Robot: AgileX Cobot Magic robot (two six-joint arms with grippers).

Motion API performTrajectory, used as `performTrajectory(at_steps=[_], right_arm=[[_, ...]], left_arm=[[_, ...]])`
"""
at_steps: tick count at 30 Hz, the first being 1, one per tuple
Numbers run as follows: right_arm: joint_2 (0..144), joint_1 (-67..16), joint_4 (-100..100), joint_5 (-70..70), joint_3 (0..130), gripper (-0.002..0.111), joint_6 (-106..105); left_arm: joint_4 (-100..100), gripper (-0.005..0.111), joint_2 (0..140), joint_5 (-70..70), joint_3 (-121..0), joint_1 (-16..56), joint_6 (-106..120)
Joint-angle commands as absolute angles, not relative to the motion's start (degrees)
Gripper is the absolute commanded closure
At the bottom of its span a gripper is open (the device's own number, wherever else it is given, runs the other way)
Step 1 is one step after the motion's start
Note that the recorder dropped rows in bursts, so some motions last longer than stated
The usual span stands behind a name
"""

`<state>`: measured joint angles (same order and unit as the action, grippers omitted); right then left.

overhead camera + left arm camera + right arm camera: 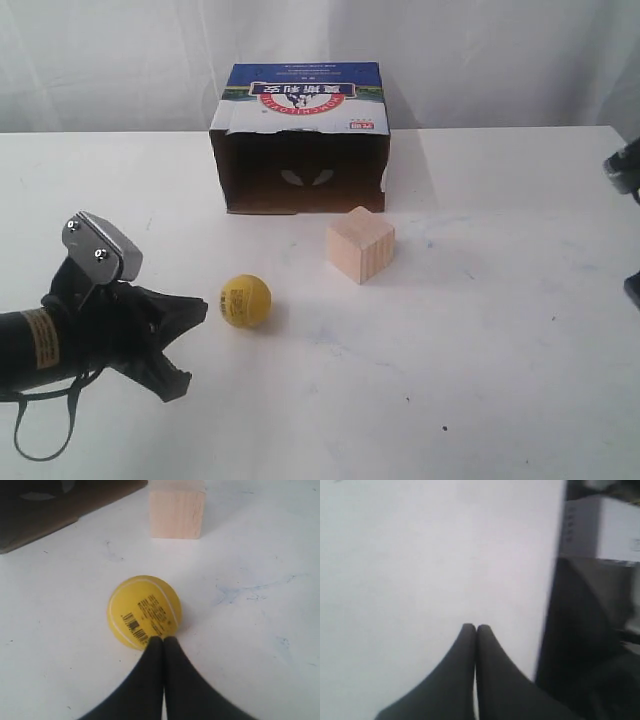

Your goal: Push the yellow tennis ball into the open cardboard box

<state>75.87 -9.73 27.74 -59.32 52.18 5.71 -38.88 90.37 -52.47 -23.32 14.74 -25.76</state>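
The yellow tennis ball (pixel 245 300) rests on the white table, in front of the open cardboard box (pixel 300 165), whose dark opening faces the ball. My left gripper (pixel 200 310) is shut and empty, just left of the ball. In the left wrist view its closed fingertips (pixel 163 639) touch or nearly touch the ball (pixel 144 611), on the side with a barcode print. A corner of the box (pixel 50 510) shows beyond the ball. My right gripper (pixel 476 626) is shut on nothing, over bare table near its edge.
A pale wooden cube (pixel 360 245) stands right of the ball and in front of the box's right corner; the left wrist view shows the cube (pixel 177 512) too. Dark parts of the right arm (pixel 625 170) sit at the table's right edge.
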Motion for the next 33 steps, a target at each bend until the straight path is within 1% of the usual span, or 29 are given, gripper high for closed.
performTrajectory(at_steps=[1,4,8,12,17,23,33], right_arm=[[75.5,-7.4,1.8,-60.6,51.9,0.108,-13.3],[75.5,-7.4,-0.4,-61.8,51.9,0.108,-14.3],[75.5,-7.4,-0.4,-61.8,51.9,0.108,-14.3],[75.5,-7.4,0.0,-62.1,51.9,0.108,-14.3],[75.5,-7.4,0.0,-62.5,51.9,0.108,-14.3],[75.5,-7.4,0.0,-62.7,51.9,0.108,-14.3],[75.5,-7.4,-0.5,-62.7,51.9,0.108,-14.3]], left_arm=[[-38.0,0.107,94.0,-53.3,-27.6,15.1,-26.5],[-40.0,0.107,98.1,-54.2,-30.9,15.5,-28.1],[-44.5,0.107,100.0,-55.1,-31.5,15.5,-31.2],[-39.8,0.107,102.3,-54.4,-31.7,15.5,-28.9],[-40.2,0.107,105.0,-54.3,-34.7,15.5,-28.5],[-39.8,0.107,105.4,-54.1,-38.0,15.5,-28.5],[-39.8,0.107,105.4,-54.8,-38.1,15.5,-28.6]])
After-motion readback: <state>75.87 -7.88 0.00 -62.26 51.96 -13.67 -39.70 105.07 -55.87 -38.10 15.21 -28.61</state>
